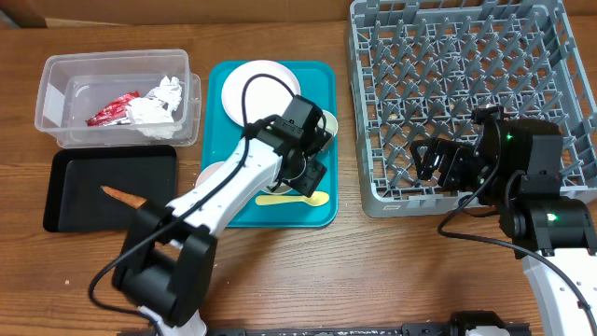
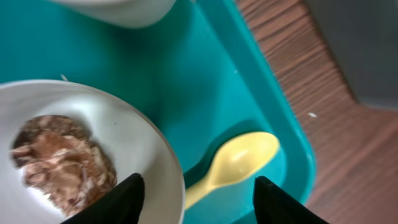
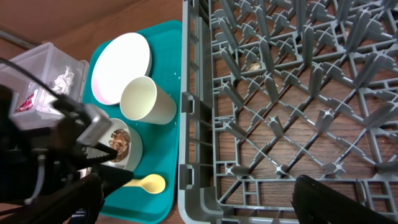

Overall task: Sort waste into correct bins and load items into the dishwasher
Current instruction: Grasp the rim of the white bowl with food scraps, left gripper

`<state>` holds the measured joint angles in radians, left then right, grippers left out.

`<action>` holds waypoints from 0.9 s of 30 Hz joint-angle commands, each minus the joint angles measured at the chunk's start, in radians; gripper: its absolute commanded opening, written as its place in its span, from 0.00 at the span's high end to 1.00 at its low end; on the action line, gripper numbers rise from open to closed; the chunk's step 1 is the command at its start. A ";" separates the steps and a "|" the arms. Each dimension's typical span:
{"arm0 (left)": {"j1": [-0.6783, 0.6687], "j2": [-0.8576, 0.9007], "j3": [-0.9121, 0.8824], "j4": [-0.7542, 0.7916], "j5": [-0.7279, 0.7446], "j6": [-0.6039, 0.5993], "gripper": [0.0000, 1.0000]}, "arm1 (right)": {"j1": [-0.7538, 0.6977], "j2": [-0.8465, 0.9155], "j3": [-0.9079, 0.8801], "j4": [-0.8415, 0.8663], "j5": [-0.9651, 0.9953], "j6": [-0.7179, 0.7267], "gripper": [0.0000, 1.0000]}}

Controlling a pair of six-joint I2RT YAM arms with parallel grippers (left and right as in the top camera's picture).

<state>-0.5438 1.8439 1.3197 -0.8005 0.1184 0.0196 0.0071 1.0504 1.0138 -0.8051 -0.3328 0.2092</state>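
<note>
My left gripper (image 1: 312,175) is open and hangs low over the teal tray (image 1: 322,213). In the left wrist view its fingers (image 2: 196,199) straddle the rim of the small white bowl (image 2: 127,121), which holds the brown food chunk (image 2: 62,155). The pale yellow spoon (image 2: 239,162) lies beside the bowl. The white plate (image 1: 261,89) and white cup (image 3: 146,99) stand farther back on the tray. My right gripper (image 1: 427,161) is open and empty over the front edge of the grey dish rack (image 1: 457,93).
The clear tub (image 1: 56,93) at the back left holds the red wrapper (image 1: 112,112) and the white napkin (image 1: 159,107). The black tray (image 1: 84,187) in front of it holds the carrot (image 1: 123,196). A pale bowl (image 1: 207,174) shows under my left arm.
</note>
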 commanded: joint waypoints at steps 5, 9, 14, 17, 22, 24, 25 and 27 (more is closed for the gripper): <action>-0.006 0.100 -0.008 0.020 -0.048 -0.061 0.58 | -0.003 -0.005 0.028 0.005 -0.002 0.001 0.00; -0.006 0.107 -0.008 0.024 -0.050 -0.096 0.77 | -0.003 -0.005 0.028 0.006 -0.002 0.001 0.00; -0.006 0.106 -0.008 0.018 -0.047 -0.096 0.95 | -0.003 -0.005 0.028 0.006 -0.002 0.001 0.00; -0.006 0.106 0.007 -0.007 -0.039 -0.097 0.96 | -0.003 -0.005 0.028 0.006 -0.002 0.001 0.00; -0.006 0.105 0.090 -0.114 -0.039 -0.106 0.96 | -0.003 -0.005 0.028 0.010 -0.002 0.001 0.00; -0.006 0.105 0.151 -0.174 -0.040 -0.106 0.96 | -0.003 -0.005 0.028 0.010 -0.002 0.001 0.00; -0.006 0.105 0.182 -0.201 -0.040 -0.106 0.96 | -0.003 -0.005 0.028 0.010 -0.002 0.001 0.00; -0.006 0.105 0.257 -0.259 -0.040 -0.107 0.96 | -0.003 -0.005 0.028 0.010 -0.002 0.001 0.00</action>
<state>-0.5438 1.9385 1.4677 -1.0130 0.0597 -0.0654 0.0071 1.0504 1.0134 -0.8005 -0.3328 0.2089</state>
